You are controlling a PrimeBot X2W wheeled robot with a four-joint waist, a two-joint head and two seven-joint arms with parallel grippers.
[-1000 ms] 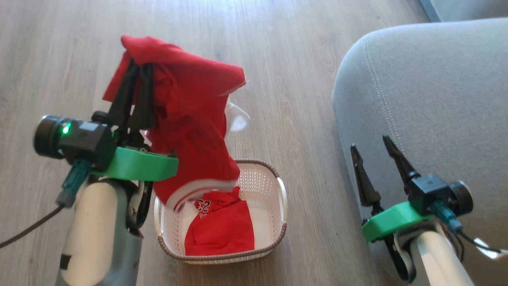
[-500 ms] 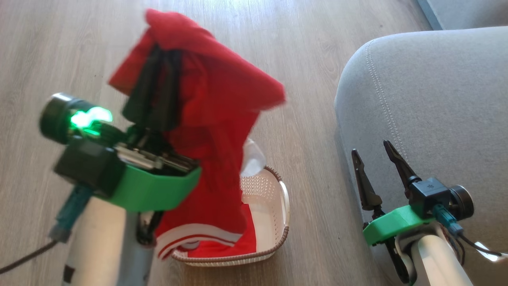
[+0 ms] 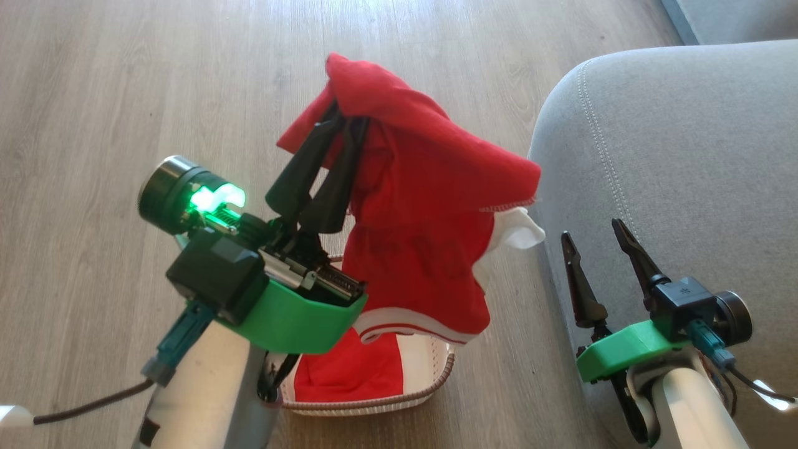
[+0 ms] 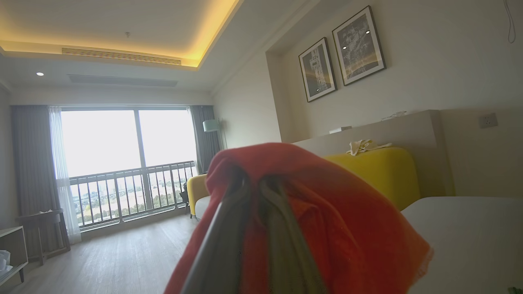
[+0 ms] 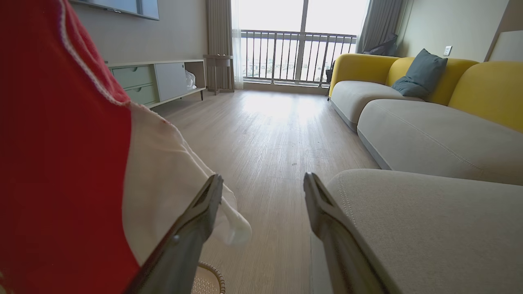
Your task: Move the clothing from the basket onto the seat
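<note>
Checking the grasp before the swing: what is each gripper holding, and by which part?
Left gripper pinches a red garment by a bunched fold at its top as it hangs; right gripper holds nothing.

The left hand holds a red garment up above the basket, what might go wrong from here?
1. The red garment hangs from a small pinch in the left hand; it may slip free.
2. Its hem dangles at the basket rim and might snag.
3. Its white flap is close to the open right hand, before the seat, and could catch.
</note>
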